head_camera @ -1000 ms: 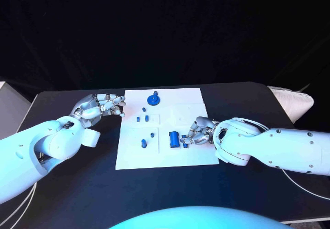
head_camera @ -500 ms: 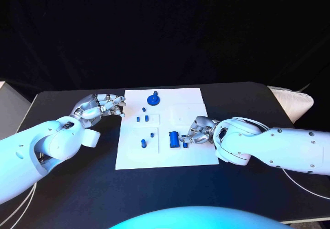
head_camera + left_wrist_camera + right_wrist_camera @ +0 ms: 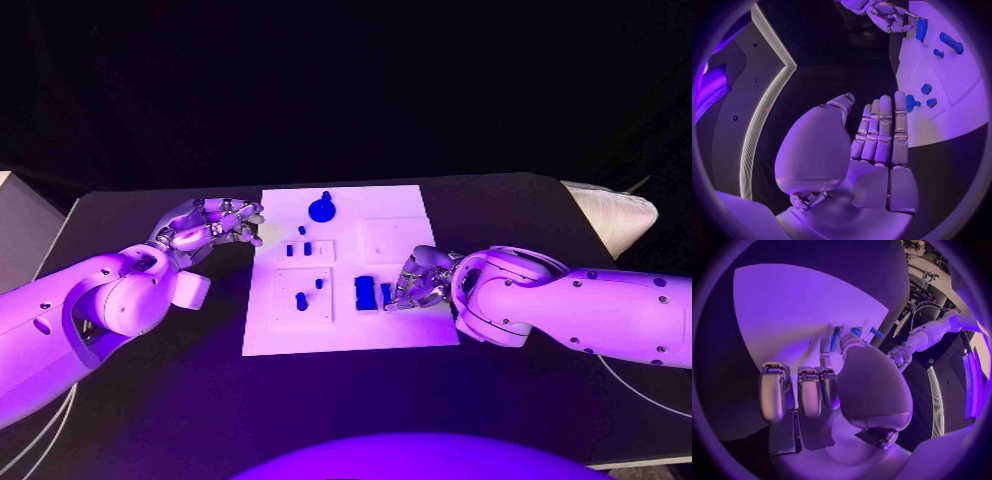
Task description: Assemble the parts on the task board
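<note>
The white task board (image 3: 397, 235) lies in the middle of the black table. On it are a round blue knob (image 3: 322, 210), several small blue pegs (image 3: 300, 299) and an upright blue block (image 3: 365, 291). My right hand (image 3: 418, 280) hovers low over the board's right half, fingers curled, fingertips at a small blue piece (image 3: 387, 297) beside the block; whether it pinches that piece I cannot tell. In the right wrist view blue parts (image 3: 837, 337) show just past its fingers. My left hand (image 3: 216, 222) hangs by the board's left edge, fingers (image 3: 879, 130) partly bent and holding nothing.
A white padded object (image 3: 613, 215) sits at the table's right edge and a pale box (image 3: 18, 215) at its left edge. Bare black table (image 3: 173, 370) stretches in front of the board. The left wrist view shows the board (image 3: 954, 100) and my right hand (image 3: 892, 15).
</note>
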`<state>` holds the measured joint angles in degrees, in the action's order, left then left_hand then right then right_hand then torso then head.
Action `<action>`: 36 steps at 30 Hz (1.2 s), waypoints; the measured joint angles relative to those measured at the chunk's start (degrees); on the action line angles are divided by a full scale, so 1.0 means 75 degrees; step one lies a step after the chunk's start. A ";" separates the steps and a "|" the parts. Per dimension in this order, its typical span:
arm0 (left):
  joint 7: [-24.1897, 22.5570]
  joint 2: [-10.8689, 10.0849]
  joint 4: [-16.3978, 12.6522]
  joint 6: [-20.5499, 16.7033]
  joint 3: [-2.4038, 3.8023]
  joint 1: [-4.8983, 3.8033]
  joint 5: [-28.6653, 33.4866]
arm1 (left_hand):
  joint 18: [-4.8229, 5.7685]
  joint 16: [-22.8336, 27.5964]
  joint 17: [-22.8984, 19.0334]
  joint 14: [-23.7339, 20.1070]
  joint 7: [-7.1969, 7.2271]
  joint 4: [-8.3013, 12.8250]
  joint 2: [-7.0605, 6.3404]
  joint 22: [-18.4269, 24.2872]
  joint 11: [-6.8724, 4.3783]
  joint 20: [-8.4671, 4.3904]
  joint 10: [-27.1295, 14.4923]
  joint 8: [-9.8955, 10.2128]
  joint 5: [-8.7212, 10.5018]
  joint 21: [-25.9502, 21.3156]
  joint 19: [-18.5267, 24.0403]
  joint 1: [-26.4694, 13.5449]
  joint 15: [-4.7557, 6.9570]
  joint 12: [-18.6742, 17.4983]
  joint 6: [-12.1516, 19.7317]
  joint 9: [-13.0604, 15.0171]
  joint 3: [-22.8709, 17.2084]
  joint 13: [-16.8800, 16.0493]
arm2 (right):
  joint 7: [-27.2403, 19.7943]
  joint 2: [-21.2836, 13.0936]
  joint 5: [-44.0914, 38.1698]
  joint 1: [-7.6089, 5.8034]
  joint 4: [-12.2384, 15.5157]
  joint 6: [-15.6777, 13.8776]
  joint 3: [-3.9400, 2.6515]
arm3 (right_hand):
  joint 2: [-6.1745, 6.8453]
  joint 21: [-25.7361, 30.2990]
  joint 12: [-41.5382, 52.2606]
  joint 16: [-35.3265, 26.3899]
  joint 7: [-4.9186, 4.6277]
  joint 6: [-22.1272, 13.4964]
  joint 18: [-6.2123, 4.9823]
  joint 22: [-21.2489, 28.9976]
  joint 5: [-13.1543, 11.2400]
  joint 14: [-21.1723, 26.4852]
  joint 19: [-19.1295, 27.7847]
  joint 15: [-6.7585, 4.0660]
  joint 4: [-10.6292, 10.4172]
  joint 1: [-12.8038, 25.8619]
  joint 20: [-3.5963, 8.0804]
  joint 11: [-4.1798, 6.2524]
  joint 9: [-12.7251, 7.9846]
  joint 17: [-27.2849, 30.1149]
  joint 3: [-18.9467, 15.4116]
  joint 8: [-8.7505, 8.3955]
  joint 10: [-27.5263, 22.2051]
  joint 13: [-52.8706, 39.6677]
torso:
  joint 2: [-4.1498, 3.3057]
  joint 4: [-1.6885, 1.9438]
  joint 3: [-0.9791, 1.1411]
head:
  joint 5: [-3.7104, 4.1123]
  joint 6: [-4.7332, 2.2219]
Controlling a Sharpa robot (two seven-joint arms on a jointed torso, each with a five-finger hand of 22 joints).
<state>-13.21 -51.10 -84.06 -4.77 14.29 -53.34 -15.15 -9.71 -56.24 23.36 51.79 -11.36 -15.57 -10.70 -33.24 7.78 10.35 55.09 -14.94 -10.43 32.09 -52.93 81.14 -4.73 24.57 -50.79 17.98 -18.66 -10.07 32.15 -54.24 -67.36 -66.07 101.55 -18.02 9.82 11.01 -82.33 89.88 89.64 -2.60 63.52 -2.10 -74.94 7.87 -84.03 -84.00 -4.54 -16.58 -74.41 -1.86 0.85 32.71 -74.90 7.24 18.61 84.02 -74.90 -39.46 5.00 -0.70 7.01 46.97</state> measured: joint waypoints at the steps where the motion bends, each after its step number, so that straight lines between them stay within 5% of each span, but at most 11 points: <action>1: 0.0000 0.0002 0.0000 0.0000 0.0000 0.0001 -0.0001 | 0.0000 0.0000 0.0000 0.0000 0.0000 0.0000 0.0000 0.0000 0.0000 0.0000 0.0000 0.0000 0.0000 0.0000 0.0000 0.0000 0.0000 0.0000 0.0000 0.0000 0.0000 0.0000 | 0.0000 0.0014 -0.0020 0.0003 -0.0008 0.0017 0.0000 | -0.0027 0.0000 0.0000 0.0000 0.0018 0.0018 0.0000 0.0000 -0.0002 0.0000 0.0000 0.0000 -0.0015 -0.0027 0.0000 0.0017 0.0000 0.0000 -0.0015 0.0000 -0.0017 0.0000 | 0.0000 0.0000 0.0000 | 0.0001 -0.0003; 12: 0.0002 -0.0002 -0.0007 0.0000 0.0000 0.0006 -0.0006 | 0.0000 0.0000 0.0000 0.0000 0.0000 0.0000 0.0000 0.0000 0.0000 0.0000 0.0000 0.0000 0.0000 0.0000 0.0000 0.0000 0.0000 0.0000 0.0000 0.0000 0.0000 0.0000 | 0.0009 0.0109 -0.0305 0.0039 -0.0161 0.0076 -0.0005 | -0.0259 0.0000 0.0000 0.0000 0.0026 0.0081 -0.0001 0.0001 -0.0116 0.0022 0.0001 -0.0031 0.0006 -0.0259 0.0056 0.0083 0.0000 -0.0006 -0.0036 0.0097 -0.0029 -0.0006 | 0.0001 -0.0001 -0.0012 | 0.0038 -0.0033; 20: 0.0002 0.0010 0.0007 0.0000 0.0000 0.0012 -0.0009 | 0.0000 0.0000 0.0000 0.0000 0.0000 -0.0032 0.0046 0.0020 0.0000 0.0000 0.0000 0.0000 0.0000 0.0000 0.0000 0.0046 0.0000 0.0000 0.0000 0.0000 0.0032 0.0000 | 0.0003 0.0045 -0.0409 0.0057 -0.0083 0.0056 -0.0008 | -0.0267 0.0000 0.0000 0.0000 0.0027 0.0081 -0.0002 0.0002 -0.0195 -0.0001 0.0001 -0.0053 -0.0035 -0.0266 0.0056 0.0110 -0.0008 -0.0006 -0.0077 0.0118 -0.0002 -0.0005 | 0.0010 0.0004 -0.0004 | 0.0037 -0.0071; 28: -0.0006 0.0063 0.0074 -0.0001 0.0000 0.0077 -0.0002 | 0.0001 0.0000 0.0006 0.0000 0.0000 -0.0031 0.0017 0.0020 0.0000 0.0000 0.0000 0.0000 0.0000 0.0000 0.0000 0.0076 0.0000 0.0000 0.0000 -0.0001 0.0032 0.0000 | -0.0255 -0.0168 0.0003 0.0042 0.0054 -0.0221 -0.0060 | -0.0153 0.0196 -0.0066 0.0000 -0.0070 -0.0133 -0.0003 0.0003 0.0186 -0.0001 0.0001 -0.0053 -0.0035 0.0263 0.0055 0.0083 -0.0077 -0.0005 -0.0831 0.0078 0.0003 -0.0004 | 0.0045 -0.0013 -0.0015 | 0.0073 -0.0176; 34: -0.0054 0.0165 0.0264 -0.0074 -0.0001 0.0101 0.0111 | 0.0001 0.0000 0.0006 -0.0028 -0.0013 -0.0054 0.0017 0.0037 0.0001 0.0000 0.0001 0.0000 0.0000 -0.0035 0.0000 0.0076 0.0028 0.0000 0.0069 -0.0001 0.0054 0.0000 | -0.1611 0.0004 0.1338 -0.0037 -0.0759 -0.0885 -0.0088 | -0.0488 0.1132 -0.0412 0.0000 -0.0280 -0.0584 -0.0005 0.0003 0.0265 0.0001 -0.0001 0.0113 -0.0016 -0.0081 -0.0037 -0.0120 -0.0167 -0.0005 -0.1046 -0.0148 -0.0004 -0.0004 | 0.0130 -0.0077 -0.0048 | 0.0045 -0.0289; 36: -0.0093 0.0220 0.0367 -0.0160 -0.0001 0.0105 0.0176 | 0.0001 0.0093 -0.0017 -0.0167 0.0013 -0.0080 0.0016 0.0087 0.0001 0.0000 0.0000 0.0000 0.0000 -0.0156 0.0000 0.0168 0.0003 0.0000 0.0098 -0.0001 0.0080 0.0000 | -0.2311 0.0153 0.2050 -0.0066 -0.1213 -0.1135 -0.0100 | -0.0549 0.2105 -0.0913 -0.0213 -0.0352 -0.0710 -0.0203 0.0004 0.0313 0.0003 0.0000 0.0170 -0.0011 -0.0288 -0.0085 -0.0171 -0.0186 -0.0004 -0.1052 -0.0195 -0.0004 -0.0003 | 0.0166 -0.0110 -0.0056 | 0.0007 -0.0352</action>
<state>-13.90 -49.46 -81.30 -5.97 14.28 -52.56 -13.83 -9.71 -55.55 23.23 50.54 -11.26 -16.17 -10.58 -32.59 7.78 10.35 55.09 -14.94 -10.43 30.92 -52.93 82.41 -4.70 24.57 -50.06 17.97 -18.06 -10.07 14.81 -53.10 -51.99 -66.56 92.45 -26.54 9.07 6.89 -66.54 83.04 88.04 -5.24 58.20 -3.62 -74.91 10.22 -84.00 -84.00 -3.26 -16.66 -76.57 -2.50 -0.43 31.31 -74.94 -0.65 17.14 83.99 -74.93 -38.22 4.18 -1.12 7.06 44.32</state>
